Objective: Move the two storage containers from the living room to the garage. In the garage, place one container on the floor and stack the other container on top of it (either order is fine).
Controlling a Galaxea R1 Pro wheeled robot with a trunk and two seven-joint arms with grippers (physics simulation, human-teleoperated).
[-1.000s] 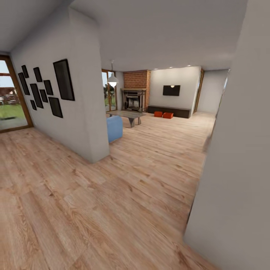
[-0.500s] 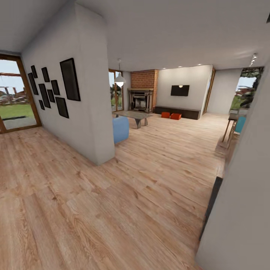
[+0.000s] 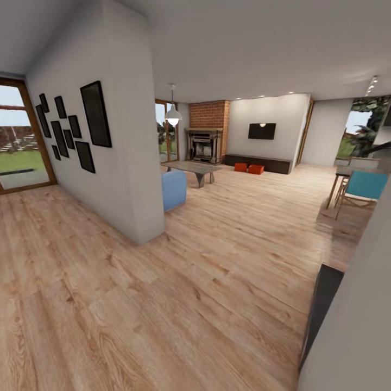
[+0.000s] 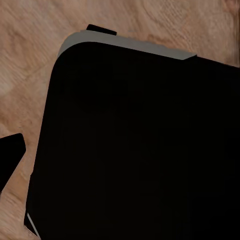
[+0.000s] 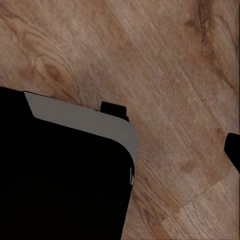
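Note:
The two storage containers, one (image 3: 240,167) beside the other (image 3: 256,169), are small orange-red bins far across the living room. They stand on the light wood floor in front of the long low dark bench (image 3: 259,163), under the black wall screen (image 3: 262,131). In the left wrist view a dark fingertip (image 4: 10,155) pokes in over wood planks, next to the robot's black body (image 4: 140,150). The right wrist view has a dark fingertip (image 5: 234,150) at its edge. Neither view shows whether the fingers are apart or together.
A white partition wall (image 3: 127,163) with black frames juts in at the left, with a blue armchair (image 3: 174,189) behind it. A grey coffee table (image 3: 194,168) and a brick fireplace (image 3: 207,136) lie beyond. A near white wall (image 3: 358,326) and a teal chair (image 3: 366,186) stand at the right.
The camera has moved: the near right wall now fills less of the picture, uncovering the teal chair, a table and a window. The containers have stayed by the bench.

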